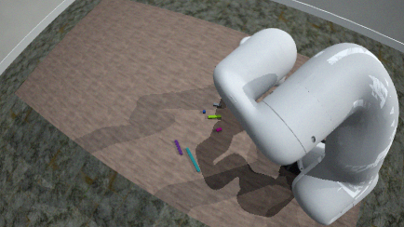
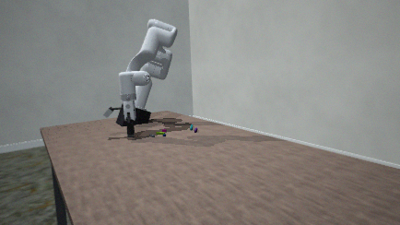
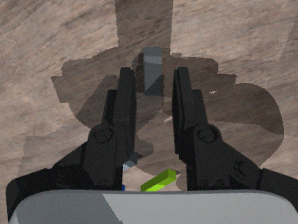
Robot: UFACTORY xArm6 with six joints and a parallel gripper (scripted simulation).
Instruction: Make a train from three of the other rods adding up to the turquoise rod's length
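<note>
top view: white arm covers gripper and all of grey rod at fingers, grey piece that shows near lime rod is another one; arm base and counter right corner hidden under it. exterior view: rods too small to tell apart, colours blur together near fingers; counter's near end cut by bottom edge. wrist view: lime rod partly hidden behind gripper body, blue speck beside it too small to identify; whether fingers touch grey rod cannot be told.
</note>
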